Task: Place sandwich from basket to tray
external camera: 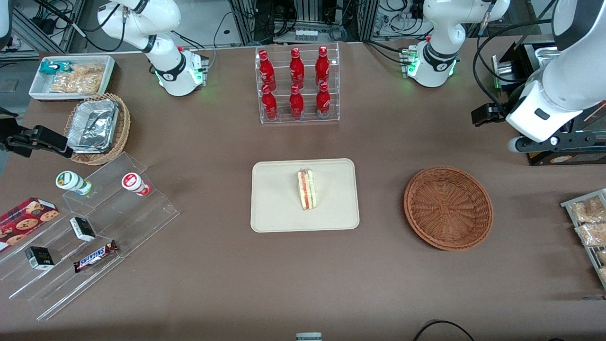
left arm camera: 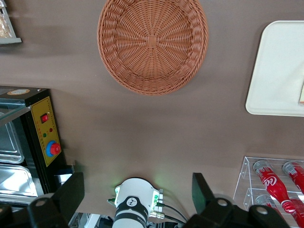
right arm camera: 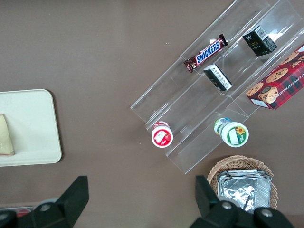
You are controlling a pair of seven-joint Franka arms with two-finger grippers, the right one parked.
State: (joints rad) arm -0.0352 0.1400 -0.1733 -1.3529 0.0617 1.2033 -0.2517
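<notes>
Gripper [left arm camera: 137, 190] wide open, holding nothing.

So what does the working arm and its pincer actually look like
The left arm is glossy white with rounded shells, dark grey joint bands and black cables, on a white base lit green. Its pincer, raised clear of the basket, has two black, flat, wedge-shaped fingers, set wide apart.

We see even, bright overhead light, soft shadows under the tray [external camera: 274, 199] and open gripper [left arm camera: 135, 190]; frames are sharp.
</notes>
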